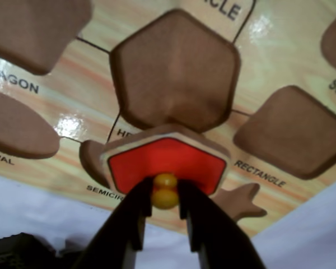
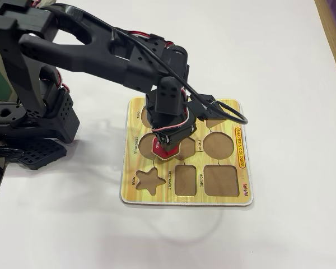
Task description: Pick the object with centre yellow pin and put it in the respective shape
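The red hexagon (image 1: 167, 166) hangs from its yellow pin (image 1: 166, 190), which the gripper (image 1: 165, 197) clamps between its two black fingers (image 1: 135, 216); the jaws are closed on the pin alone, so the flat piece stays free beneath them and can drop into a recess without the fingers fouling the board (image 2: 242, 190). In the wrist view the piece sits just ahead of the jaws, its far edge overlapping the near rim of the hexagon hole (image 1: 176, 70), which lies beyond the fingertips. It looks tilted and not yet seated, probably because it must be slid forward and squared up before it will fall in. To one side of the jaws lies the rectangle hole (image 1: 294, 131), to the other the semicircle hole (image 1: 17, 131); the star hole (image 1: 241, 203) is close behind the piece. In the fixed view the gripper (image 2: 167, 147) hovers over the board's middle, the piece (image 2: 160, 149) under it.
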